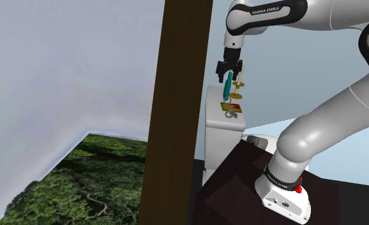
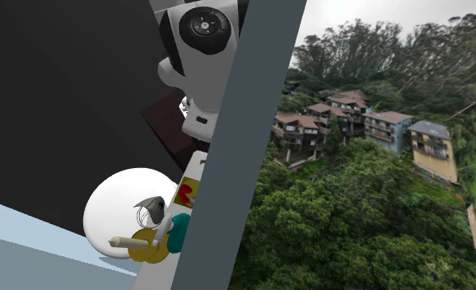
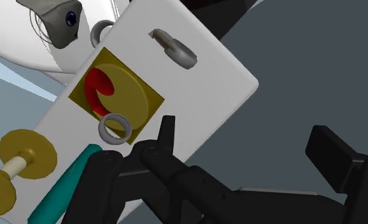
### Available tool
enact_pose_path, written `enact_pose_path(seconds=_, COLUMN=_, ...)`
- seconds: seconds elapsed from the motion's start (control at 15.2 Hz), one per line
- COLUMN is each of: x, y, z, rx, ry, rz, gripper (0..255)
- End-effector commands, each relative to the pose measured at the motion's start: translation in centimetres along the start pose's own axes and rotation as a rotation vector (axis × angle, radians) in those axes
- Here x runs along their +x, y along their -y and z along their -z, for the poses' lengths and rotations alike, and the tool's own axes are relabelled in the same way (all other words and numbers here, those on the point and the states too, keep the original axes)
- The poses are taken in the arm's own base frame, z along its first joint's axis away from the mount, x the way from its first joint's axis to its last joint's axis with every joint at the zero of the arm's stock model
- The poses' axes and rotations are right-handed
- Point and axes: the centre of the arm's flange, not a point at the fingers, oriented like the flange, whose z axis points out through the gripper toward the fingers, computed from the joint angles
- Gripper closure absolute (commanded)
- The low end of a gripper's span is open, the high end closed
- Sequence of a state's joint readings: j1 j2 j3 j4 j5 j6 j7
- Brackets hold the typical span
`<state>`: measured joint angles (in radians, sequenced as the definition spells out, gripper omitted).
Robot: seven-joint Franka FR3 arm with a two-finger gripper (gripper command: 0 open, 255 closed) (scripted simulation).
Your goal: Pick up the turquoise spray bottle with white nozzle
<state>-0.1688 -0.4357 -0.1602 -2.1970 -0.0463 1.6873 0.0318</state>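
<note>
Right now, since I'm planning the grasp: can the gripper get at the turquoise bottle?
Probably yes: the open gripper hangs beside the turquoise bottle, nothing between them, but it lies outside the fingers.

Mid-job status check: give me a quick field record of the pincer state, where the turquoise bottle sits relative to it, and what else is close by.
pincer: open, fingers apart, nothing between them
spray bottle: turquoise, slanting beside the pincer, outside its fingers, not clasped
support: white slab
on slab: yellow square with a red mark, grey ring, grey padlock-like piece
next to bottle: yellow discs on a pale rod
task status: bottle not yet grasped
</note>
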Motion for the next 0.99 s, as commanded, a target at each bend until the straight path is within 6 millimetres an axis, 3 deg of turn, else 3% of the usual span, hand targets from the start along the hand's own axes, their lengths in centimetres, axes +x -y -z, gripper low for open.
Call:
enact_pose_path(seconds=0.0, x=2.0, y=-1.9, z=0.1, rx=-0.013, ry=-0.017, rz=-0.044, gripper=0)
enact_pose_path(seconds=0.92, x=11.5, y=-14.6, z=3.4, rx=-0.099, ry=-0.127, rz=-0.341, gripper=0)
